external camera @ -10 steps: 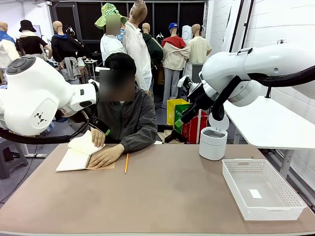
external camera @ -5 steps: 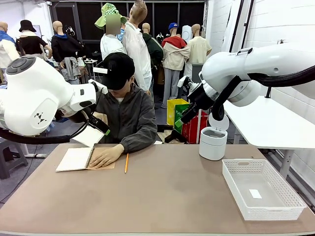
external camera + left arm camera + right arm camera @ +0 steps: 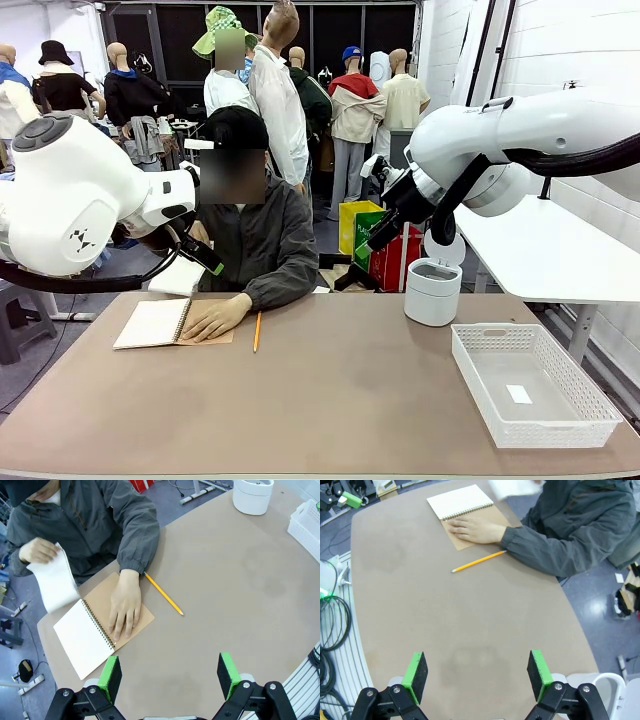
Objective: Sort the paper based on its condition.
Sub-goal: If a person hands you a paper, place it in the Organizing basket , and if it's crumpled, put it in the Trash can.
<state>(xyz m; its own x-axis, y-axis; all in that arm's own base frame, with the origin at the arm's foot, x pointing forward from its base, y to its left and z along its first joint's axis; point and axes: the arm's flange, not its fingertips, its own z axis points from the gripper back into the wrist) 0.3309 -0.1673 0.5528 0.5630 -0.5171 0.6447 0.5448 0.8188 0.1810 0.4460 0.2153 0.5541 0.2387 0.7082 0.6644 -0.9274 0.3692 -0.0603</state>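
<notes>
White paper [image 3: 56, 582], brown notebook [image 3: 102, 630] cover, yellow pencil [image 3: 163, 594], white basket [image 3: 535, 385].

Even bright indoor light, soft shadows, wide-angle wrist distortion.

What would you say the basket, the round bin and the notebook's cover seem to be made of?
Basket: white plastic, probably, its walls a moulded lattice of small holes. Round bin: smooth white plastic by its look, slightly glossy, lid tipped up. Notebook cover: matte brown cardboard, flat, under the person's hand.
</notes>
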